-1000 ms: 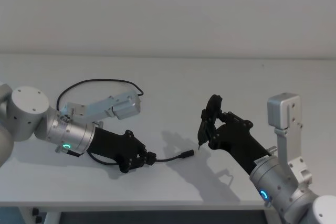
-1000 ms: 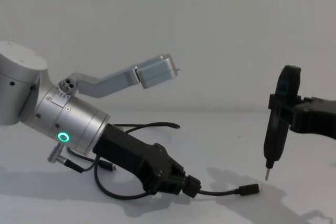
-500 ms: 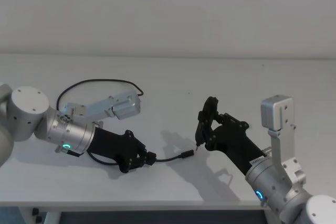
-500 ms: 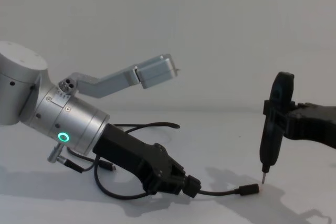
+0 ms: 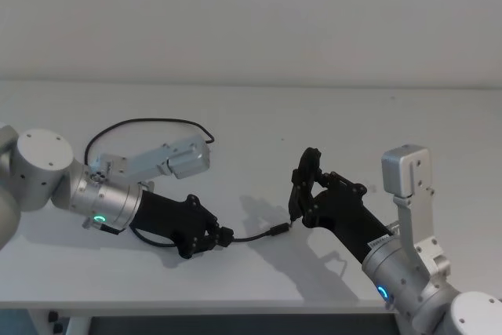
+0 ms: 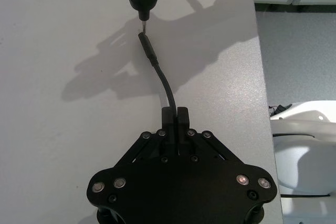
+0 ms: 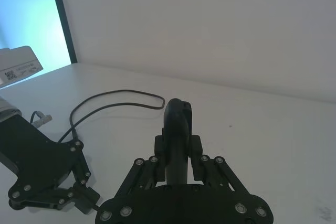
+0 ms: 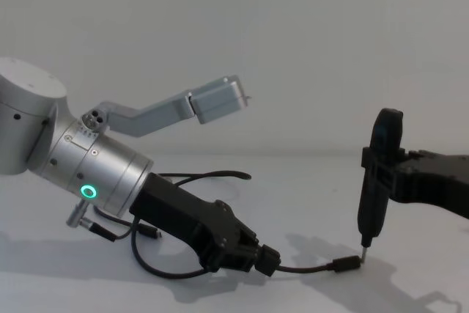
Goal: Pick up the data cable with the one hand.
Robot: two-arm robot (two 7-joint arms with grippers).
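A white table (image 5: 329, 115) carries everything here. The left arm (image 5: 47, 178), a thick silver cylinder with a green ring light, lies low over the near left part of the table. At its end the left gripper (image 5: 222, 236) has its blocky black fingers pressed together on the data cable (image 5: 149, 123), close to one end of it (the wrist view shows the cable pinched between the two fingertips).

From the right comes the right gripper (image 5: 300, 186), its fingers clamped around a slim black tool (image 8: 377, 174) that stands nearly upright, its thin metal tip pointing down at the table.

The data cable runs from a wide loop on the far left side, passes under the left arm, goes through the left gripper and stretches a short way right along the table surface. Its small black plug (image 8: 347, 264) lies flat near the middle of the table, and the tool's tip sits right at that plug, touching or almost touching it.
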